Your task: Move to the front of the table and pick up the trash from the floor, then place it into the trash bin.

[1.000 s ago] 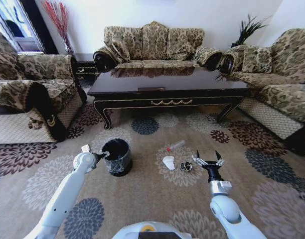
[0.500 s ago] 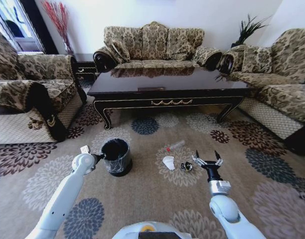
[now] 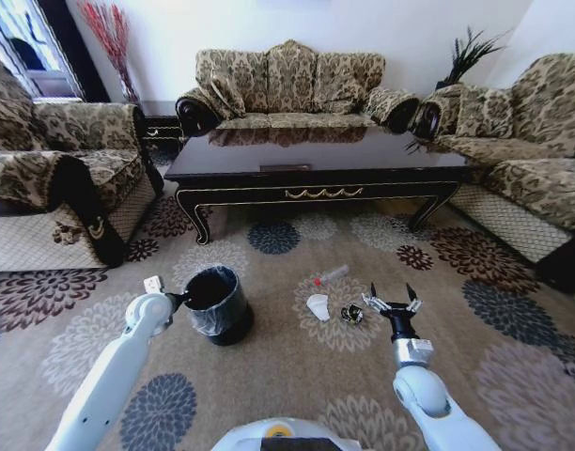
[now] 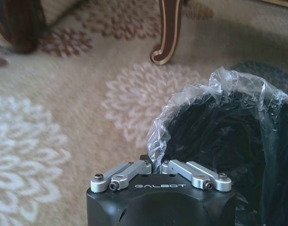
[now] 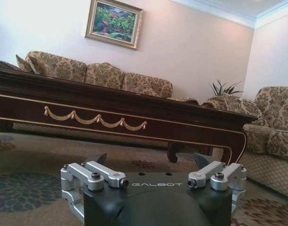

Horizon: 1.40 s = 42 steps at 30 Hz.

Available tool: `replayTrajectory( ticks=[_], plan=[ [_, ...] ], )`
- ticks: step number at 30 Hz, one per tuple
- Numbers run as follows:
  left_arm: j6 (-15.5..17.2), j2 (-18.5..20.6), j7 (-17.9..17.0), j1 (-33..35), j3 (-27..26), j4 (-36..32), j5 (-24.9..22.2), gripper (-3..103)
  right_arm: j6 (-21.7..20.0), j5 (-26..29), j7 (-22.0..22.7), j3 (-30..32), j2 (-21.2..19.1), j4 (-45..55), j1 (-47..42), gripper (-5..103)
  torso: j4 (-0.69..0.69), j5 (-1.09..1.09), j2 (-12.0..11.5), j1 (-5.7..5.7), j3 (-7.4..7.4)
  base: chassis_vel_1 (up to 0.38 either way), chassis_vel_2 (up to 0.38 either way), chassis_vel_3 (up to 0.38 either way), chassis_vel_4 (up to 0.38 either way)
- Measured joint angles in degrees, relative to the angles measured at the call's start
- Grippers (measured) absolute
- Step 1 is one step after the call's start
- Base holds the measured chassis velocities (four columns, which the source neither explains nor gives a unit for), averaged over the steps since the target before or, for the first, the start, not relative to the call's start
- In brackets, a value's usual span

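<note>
Gripping the crinkled plastic liner at the rim of the small round black trash bin (image 3: 218, 302), the left hand (image 3: 181, 299) was clamped shut on it, and the bin leaned on the flower-patterned tan carpet floor (image 3: 287, 376). The right hand (image 3: 391, 303) hovered with fingers spread wide just beside the dark shiny crumpled wrapper (image 3: 351, 315). Near it lay the crumpled white paper cup (image 3: 318, 306) and the slim clear tube with a red end (image 3: 331, 274), all in front of the long glossy dark brown table (image 3: 316, 169).
</note>
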Motion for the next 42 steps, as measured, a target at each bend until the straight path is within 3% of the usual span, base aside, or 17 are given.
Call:
replayTrajectory(
  ticks=[5, 6, 10, 13, 14, 18, 25, 28, 35, 42],
  plan=[
    [0.0, 2.1, -1.2, 3.4, -3.3, -3.8, 5.5, 4, -1.6, 1.9, 0.6, -1.3, -0.1, -1.6, 1.9, 100, 0.02, 0.00, 0.0, 0.00, 0.00, 0.000, 0.000, 0.000, 0.000],
    [0.0, 2.9, -1.2, 5.1, -5.0, -5.6, 7.8, 4, -2.6, 4.8, 0.9, -2.1, -0.2, -2.0, 2.7, 100, 0.04, 0.00, 0.0, 0.00, 0.00, 0.000, 0.000, 0.000, 0.000],
    [0.0, 3.8, -1.2, 8.1, -8.8, -9.7, 9.9, 4, -5.3, 11.1, 1.0, -3.9, -0.6, -3.0, 4.3, 100, 0.03, 0.00, 0.0, 0.00, 0.00, 0.000, 0.000, 0.000, 0.000],
    [0.0, 4.0, -1.4, 9.1, -10.2, -11.4, 9.9, 4, -7.5, 12.6, 1.4, -5.0, -1.0, -3.7, 4.9, 100, 0.02, 0.00, 0.0, 0.00, 0.00, 0.000, 0.000, 0.000, 0.000],
    [0.0, 4.4, -1.5, 10.0, -11.5, -13.3, 9.9, 4, -10.7, 14.3, 2.8, -6.5, -1.3, -4.6, 5.7, 100, 0.01, 0.00, 0.0, 0.00, 0.00, 0.000, 0.000, 0.000, 0.000],
    [0.0, 5.5, -2.2, 10.8, -12.8, -16.4, 8.5, 4, -14.6, 18.2, 5.2, -8.7, -1.4, -5.5, 7.0, 100, 0.02, 0.01, 0.0, 0.00, 0.00, 0.000, 0.000, 0.000, 0.000],
    [0.0, 7.5, -1.7, 10.2, -12.5, -18.8, 8.1, 4, -17.4, 23.0, 6.9, -9.0, -1.3, -8.7, 9.0, 100, 0.01, 0.01, 0.0, 0.00, 0.00, 0.000, 0.000, 0.000, 0.000],
    [0.0, 8.1, -1.4, 10.1, -12.8, -19.9, 7.9, 4, -19.1, 28.6, 7.7, -9.2, -1.2, -12.4, 11.5, 100, 0.00, 0.01, 0.0, 0.00, 0.00, 0.000, 0.000, 0.000, 0.000],
    [0.0, 7.8, -1.4, 10.5, -13.8, -21.2, 8.1, 4, -19.1, 33.8, 6.3, -10.8, 0.7, -20.9, 17.3, 100, 0.01, 0.00, 0.0, 0.00, 0.00, 0.000, 0.000, 0.000, 0.000],
    [0.0, 8.3, -1.4, 10.6, -14.5, -20.5, 8.1, 4, -18.5, 35.9, 5.0, -11.2, 5.7, -28.1, 22.3, 100, 0.02, 0.01, 0.0, 0.00, 0.01, 0.000, 0.000, 0.000, 0.000]
  ],
)
